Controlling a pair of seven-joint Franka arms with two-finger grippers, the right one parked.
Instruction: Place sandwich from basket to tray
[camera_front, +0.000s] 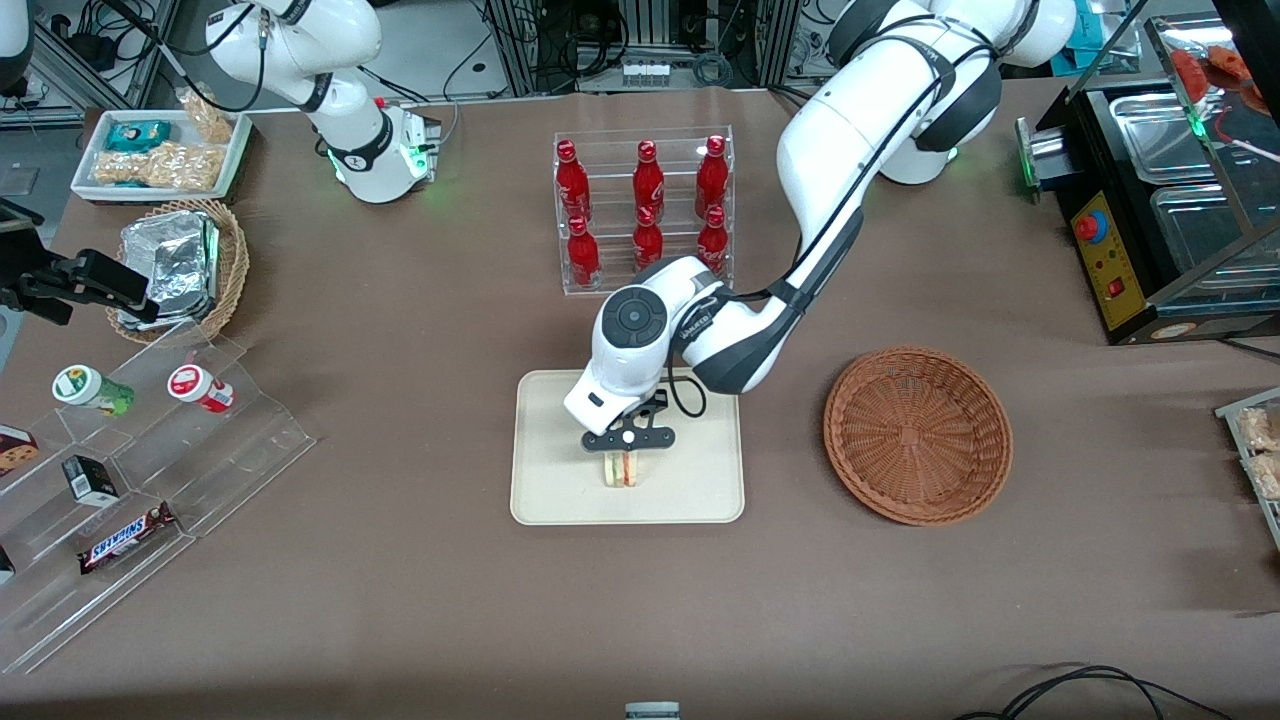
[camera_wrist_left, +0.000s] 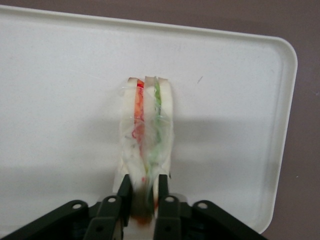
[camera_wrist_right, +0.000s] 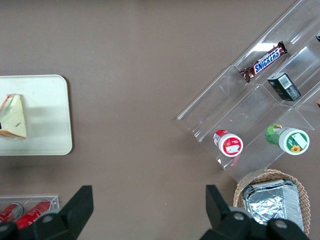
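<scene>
Sandwich (camera_front: 620, 469): triangular wedge of pale bread with red, orange and green filling, in clear wrap; resting upright on its edge on the tray (camera_front: 560, 495), about midway along the tray's length and nearer the front camera than the tray's middle; layers run vertically as seen from the left wrist view (camera_wrist_left: 146, 130).

End effector (camera_front: 627, 452): left arm's, directly above the tray; its two black fingers (camera_wrist_left: 124, 192) are closed on the sandwich, one against each outer bread face, gripping the wedge at one end.

Tray: cream-coloured, rectangular, rounded corners, low raised rim (camera_wrist_left: 287, 125); lies flat on the brown worktop (camera_front: 420, 580); nothing on it but the sandwich.

Basket (camera_front: 917, 435): wide, shallow, reddish-brown wicker; on the worktop well apart from the tray, toward the working arm's end; interior holds nothing.

Bottle rack (camera_front: 646, 208): clear acrylic, red bottles standing in rows; farther from the front camera than the tray.

Stepped acrylic display (camera_front: 140, 480): toward the parked arm's end; carries a Snickers bar (camera_front: 125, 538), a small black carton (camera_front: 92, 480) and two lidded cups standing upright.

Tan wicker basket (camera_front: 215, 270): deeper, holding foil packets; same end, farther from the front camera than the display.
</scene>
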